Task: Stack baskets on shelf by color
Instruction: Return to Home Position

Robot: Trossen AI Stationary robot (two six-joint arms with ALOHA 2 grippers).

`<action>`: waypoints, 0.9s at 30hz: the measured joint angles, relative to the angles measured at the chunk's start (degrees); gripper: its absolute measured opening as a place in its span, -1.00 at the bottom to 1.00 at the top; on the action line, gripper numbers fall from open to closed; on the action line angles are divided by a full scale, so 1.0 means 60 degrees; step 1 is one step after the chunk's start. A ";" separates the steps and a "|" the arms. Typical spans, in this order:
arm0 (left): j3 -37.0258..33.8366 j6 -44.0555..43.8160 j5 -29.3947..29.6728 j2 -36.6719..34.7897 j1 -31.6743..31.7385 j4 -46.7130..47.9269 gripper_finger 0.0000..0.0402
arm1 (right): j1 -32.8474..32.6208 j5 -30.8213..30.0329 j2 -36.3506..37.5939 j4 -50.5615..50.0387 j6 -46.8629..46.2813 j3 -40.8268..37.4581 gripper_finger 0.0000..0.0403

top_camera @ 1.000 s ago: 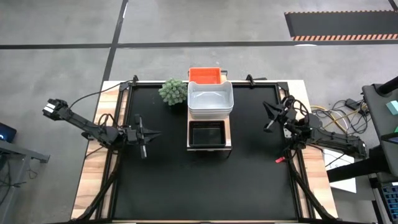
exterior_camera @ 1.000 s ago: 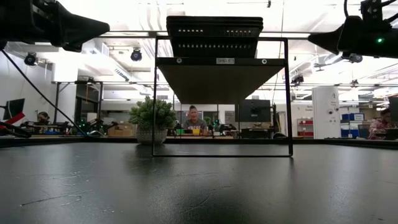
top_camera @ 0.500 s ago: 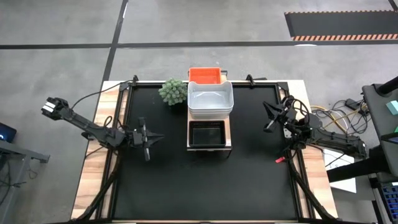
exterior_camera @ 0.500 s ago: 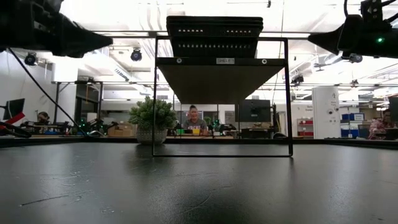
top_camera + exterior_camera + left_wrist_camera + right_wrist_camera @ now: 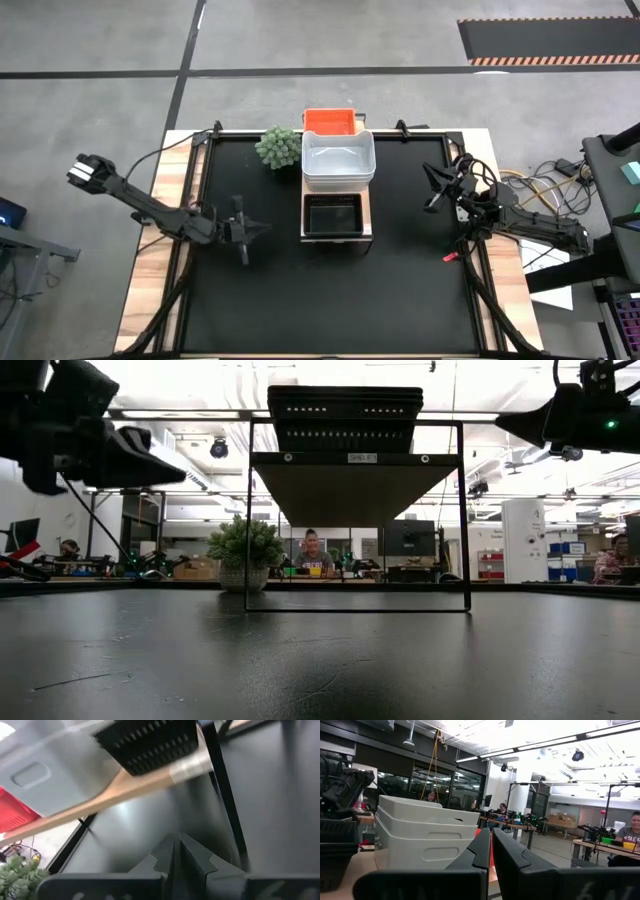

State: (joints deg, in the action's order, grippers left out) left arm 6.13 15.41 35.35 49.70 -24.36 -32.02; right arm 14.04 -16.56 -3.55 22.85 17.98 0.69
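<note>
**Baskets:** three one-colour stacks stand in a row on the shelf [image 5: 369, 222], which is between the two grippers.
- The black stack [image 5: 332, 215] sits on the shelf end nearest the left gripper [image 5: 258, 229]. It is just ahead of that gripper's tips and not touching them.
- The white stack [image 5: 338, 158] is in the middle, farther from the left gripper. The right gripper [image 5: 430, 192] points toward it from well apart. The right wrist view shows three nested white rims [image 5: 422, 832].
- The orange stack [image 5: 329, 121] is on the end farthest from both grippers, partly hidden by the white one.
- In the low view the black stack [image 5: 345, 415] tops the shelf [image 5: 355, 478], about level with both grippers.

**Left gripper:** in its wrist view [image 5: 175, 839] the fingers are pressed together with only a thin seam between them, and they hold nothing. It hangs clear of the table [image 5: 400, 300], aimed at the shelf's near corner [image 5: 125, 784].

**Right gripper:** in its wrist view [image 5: 491, 835] the fingers are closed to a narrow slit and hold nothing. It is raised near the table's right edge.

**Other:**
- A plant [image 5: 279, 147] stands just beside the white stack, on the left gripper's side.
- In the low view a person [image 5: 312, 552] sits in the room beyond, seen under the shelf.
</note>
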 joint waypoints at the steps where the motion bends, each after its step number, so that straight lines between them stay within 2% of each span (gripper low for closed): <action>1: 0.0000 -0.0001 0.0003 0.0161 0.0000 -0.0006 -0.95 | 0.0000 0.0000 -0.0004 0.0001 0.0000 0.0000 -0.95; 27: 0.0004 -0.0049 0.0000 0.4228 0.0004 -0.0099 -0.95 | 0.0000 0.0000 -0.0004 0.0004 0.0001 -0.0004 -0.95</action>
State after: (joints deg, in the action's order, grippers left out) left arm 6.15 15.11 35.35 75.07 -24.34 -32.61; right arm 14.04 -16.56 -3.57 22.87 17.98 0.67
